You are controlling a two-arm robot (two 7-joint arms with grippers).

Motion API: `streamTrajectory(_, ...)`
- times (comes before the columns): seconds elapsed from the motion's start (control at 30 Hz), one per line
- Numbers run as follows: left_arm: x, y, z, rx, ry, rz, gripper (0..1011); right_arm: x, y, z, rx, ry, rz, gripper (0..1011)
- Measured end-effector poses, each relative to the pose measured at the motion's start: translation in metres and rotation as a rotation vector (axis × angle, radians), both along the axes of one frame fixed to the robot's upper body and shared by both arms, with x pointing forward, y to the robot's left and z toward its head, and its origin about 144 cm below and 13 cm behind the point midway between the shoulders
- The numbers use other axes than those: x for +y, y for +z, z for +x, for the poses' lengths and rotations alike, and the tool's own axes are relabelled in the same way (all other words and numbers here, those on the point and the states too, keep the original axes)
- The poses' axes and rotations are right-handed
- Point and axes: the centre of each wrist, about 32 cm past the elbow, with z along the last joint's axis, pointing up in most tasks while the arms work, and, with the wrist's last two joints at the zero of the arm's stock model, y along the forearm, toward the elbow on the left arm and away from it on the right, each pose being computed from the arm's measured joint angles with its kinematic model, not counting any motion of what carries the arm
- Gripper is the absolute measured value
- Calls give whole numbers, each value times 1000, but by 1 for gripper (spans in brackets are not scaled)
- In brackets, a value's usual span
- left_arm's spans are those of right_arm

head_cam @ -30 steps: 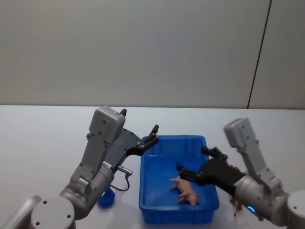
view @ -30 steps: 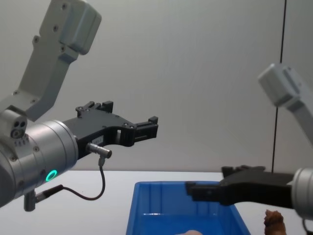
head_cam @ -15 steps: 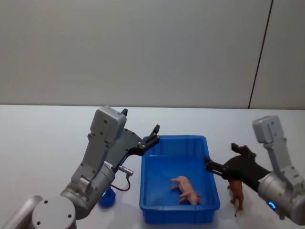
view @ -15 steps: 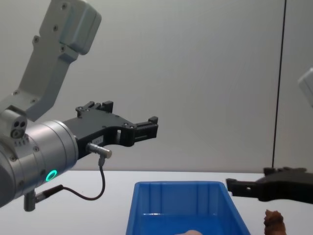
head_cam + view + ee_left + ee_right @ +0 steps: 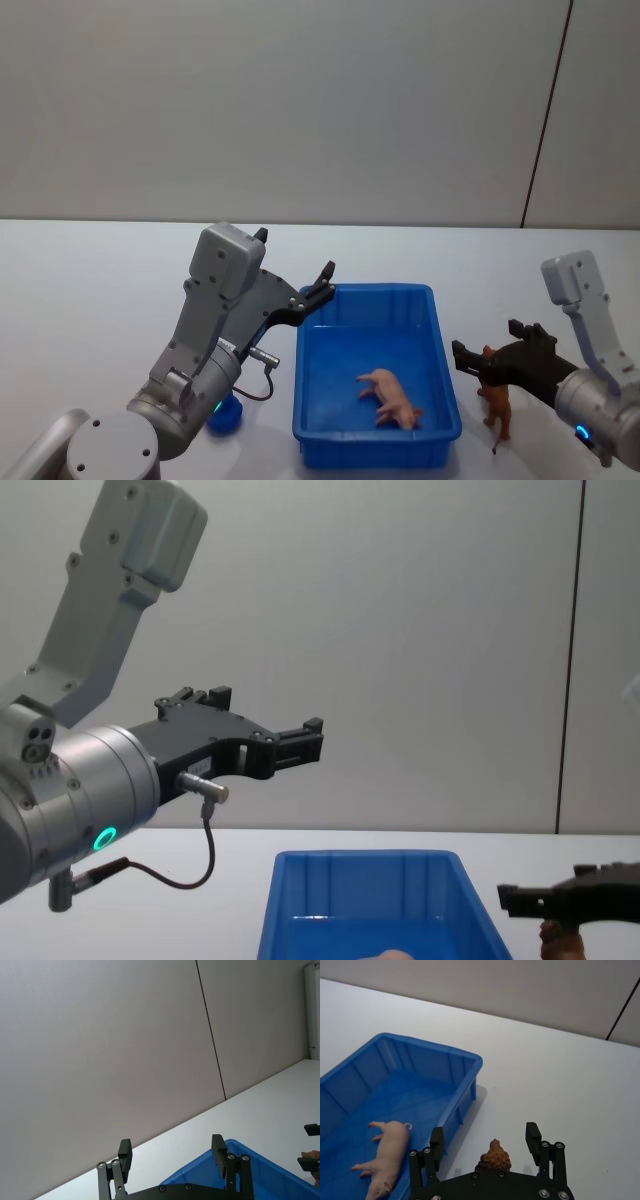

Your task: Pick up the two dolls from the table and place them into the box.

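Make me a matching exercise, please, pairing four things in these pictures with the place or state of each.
Things:
1. pale pig doll
2. brown doll
3. left gripper
4. right gripper

Places or states:
A. open, low, fingers either side of the brown doll
B. open, raised near the far left corner of the box
C. lying inside the box
D. on the table, right of the box

Pairs: 1-C, 2-D, 3-B, 4-A.

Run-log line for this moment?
pig doll: in box | brown doll: on table beside box | right claw: open at brown doll | left claw: open, raised
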Motion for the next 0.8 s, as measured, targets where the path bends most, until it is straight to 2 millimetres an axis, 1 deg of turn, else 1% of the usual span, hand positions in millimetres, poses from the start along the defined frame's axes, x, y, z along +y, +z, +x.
streamTrajectory(0.47,0,0,0,0,0,0,1002,-1,-12,5,85,-12,-11,994)
streamTrajectory(0.67,0,0,0,0,0,0,1002,-1,-15,5,110,-13,-9,855)
streamTrajectory(0.7,0,0,0,0,0,0,1002,-1,-16,5,114,-12,-8,855)
streamTrajectory(0.73,0,0,0,0,0,0,1002,-1,-16,5,114,-12,-8,796)
streamTrajectory(0.8,0,0,0,0,0,0,1002,0,-16,6,118,-13,-7,762)
